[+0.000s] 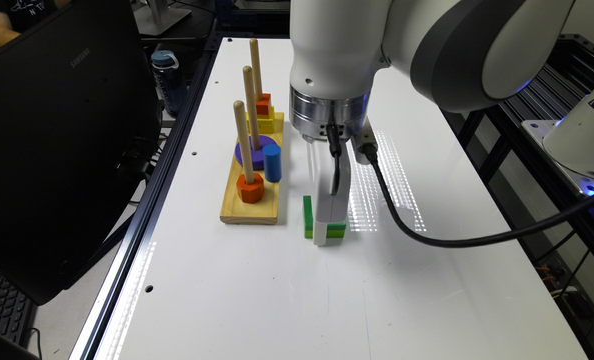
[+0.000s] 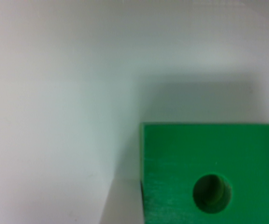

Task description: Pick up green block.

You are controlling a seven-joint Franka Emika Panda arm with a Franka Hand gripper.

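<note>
Whether the fingers are open or closed cannot be told: the wrist view does not settle it, and in the exterior view the gripper (image 1: 328,227) appears as a single white part lowered right onto the flat square wooden green block (image 1: 308,216), covering most of it. The block lies on the glossy white table (image 1: 287,300), its dark green top and lime-green sides visible on either side of the white part. In the wrist view the green block (image 2: 181,163) is seen from above, flat on the table surface (image 2: 60,93), with its round centre hole plainly visible.

Toward the exterior view's left, just beside the block, stands a pale wooden peg board (image 1: 249,210) with three upright wooden pegs. The nearest peg carries an orange hexagonal piece (image 1: 250,189); the middle one a purple round disc (image 1: 256,152), with a blue cylinder (image 1: 272,162) standing upright beside it on the board; the farthest a yellow square piece (image 1: 262,121) topped by a smaller orange piece (image 1: 263,105).

A black cable (image 1: 427,230) curves from the wrist over the table toward the exterior view's right. Off the table's edge at the exterior view's left are a black laptop lid (image 1: 52,140) and a dark water bottle with a blue cap (image 1: 168,80).
</note>
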